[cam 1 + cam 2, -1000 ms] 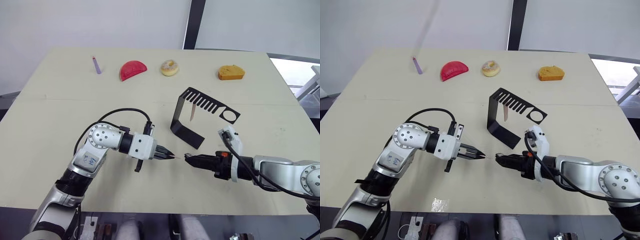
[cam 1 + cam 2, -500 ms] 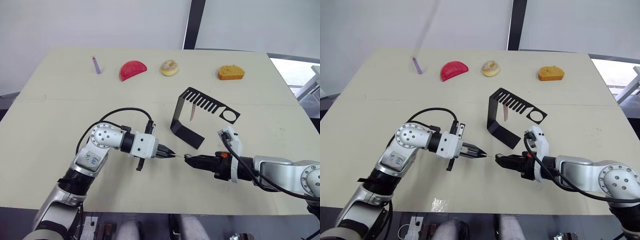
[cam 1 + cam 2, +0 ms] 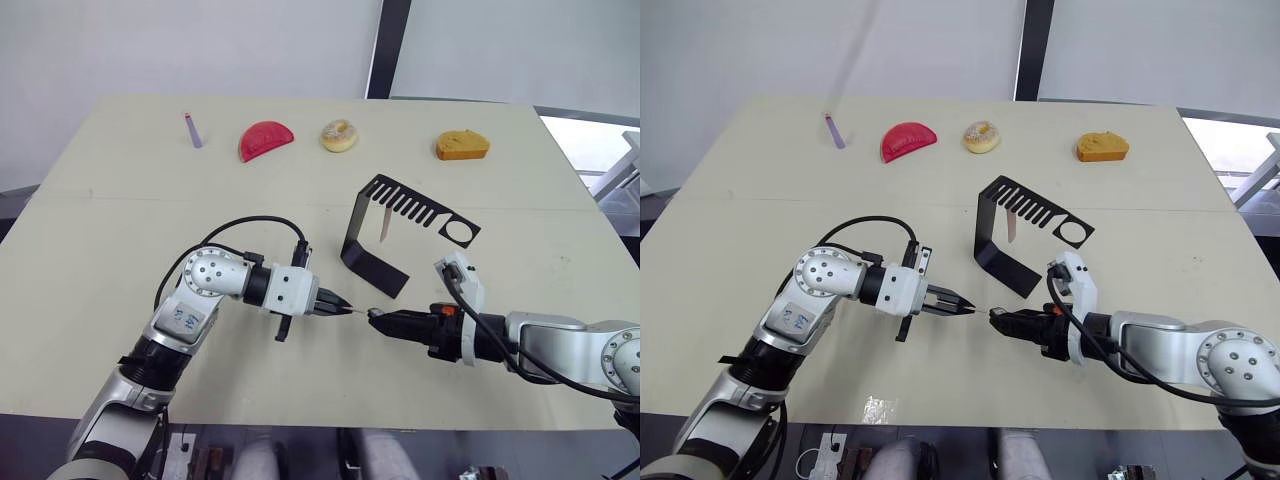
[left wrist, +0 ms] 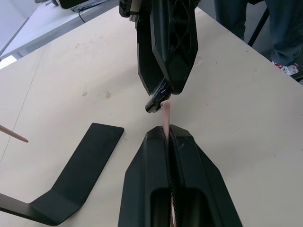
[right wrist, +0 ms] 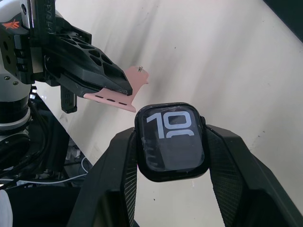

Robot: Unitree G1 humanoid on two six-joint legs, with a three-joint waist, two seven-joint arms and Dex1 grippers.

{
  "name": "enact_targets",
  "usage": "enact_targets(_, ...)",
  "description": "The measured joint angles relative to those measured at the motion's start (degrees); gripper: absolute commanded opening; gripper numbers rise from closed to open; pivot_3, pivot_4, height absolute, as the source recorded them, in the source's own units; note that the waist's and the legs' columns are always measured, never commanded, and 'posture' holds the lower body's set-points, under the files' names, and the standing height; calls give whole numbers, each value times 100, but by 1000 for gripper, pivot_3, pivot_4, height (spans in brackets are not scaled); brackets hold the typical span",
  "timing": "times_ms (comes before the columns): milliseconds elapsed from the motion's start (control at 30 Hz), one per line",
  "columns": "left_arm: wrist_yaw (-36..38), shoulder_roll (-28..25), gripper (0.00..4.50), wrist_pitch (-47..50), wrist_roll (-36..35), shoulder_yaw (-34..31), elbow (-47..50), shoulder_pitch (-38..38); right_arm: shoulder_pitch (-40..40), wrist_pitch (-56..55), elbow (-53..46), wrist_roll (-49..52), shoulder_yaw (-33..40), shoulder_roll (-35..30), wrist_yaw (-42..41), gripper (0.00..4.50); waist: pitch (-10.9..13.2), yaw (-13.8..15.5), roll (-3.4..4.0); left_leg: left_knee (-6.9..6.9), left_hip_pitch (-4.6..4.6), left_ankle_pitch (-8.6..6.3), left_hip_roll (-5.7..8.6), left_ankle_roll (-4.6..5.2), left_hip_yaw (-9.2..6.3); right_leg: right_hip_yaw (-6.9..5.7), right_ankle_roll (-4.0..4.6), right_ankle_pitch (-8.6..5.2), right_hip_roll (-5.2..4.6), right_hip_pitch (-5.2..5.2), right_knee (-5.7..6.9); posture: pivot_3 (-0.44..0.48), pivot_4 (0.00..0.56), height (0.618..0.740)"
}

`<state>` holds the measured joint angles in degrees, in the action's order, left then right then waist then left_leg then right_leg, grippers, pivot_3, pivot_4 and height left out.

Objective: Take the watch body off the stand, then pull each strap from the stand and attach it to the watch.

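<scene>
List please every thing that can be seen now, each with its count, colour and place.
table: one, pale beige, under everything.
stand: one, black, upright right of the table's centre.
strap on the stand: one, pinkish-tan, hanging from the comb slots.
strap in the left gripper: one, pinkish-tan, its end pointing at the watch body.
watch body: one, black with white digits, between the right gripper's fingers.
purple stick: one, far left of the table.
red half-round piece: one, far side, right of the stick.
doughnut: one, pale yellow, far side, middle.
orange-yellow piece: one, far right.
left gripper: black, shut on the strap.
right gripper: black, shut on the watch body.
</scene>
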<state>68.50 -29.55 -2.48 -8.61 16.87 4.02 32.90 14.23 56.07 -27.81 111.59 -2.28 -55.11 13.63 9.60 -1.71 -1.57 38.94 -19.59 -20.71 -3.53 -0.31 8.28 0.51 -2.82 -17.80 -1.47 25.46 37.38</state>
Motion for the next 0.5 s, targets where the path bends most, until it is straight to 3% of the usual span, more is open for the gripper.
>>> enact_targets(500, -14, 90, 0, 82, 0, 1, 2, 29, 0, -87, 0, 0, -9, 1, 0, 1602, 0, 0, 0, 0, 0, 0, 0, 0, 0, 0, 0, 0, 0, 0, 0, 0, 150, 737)
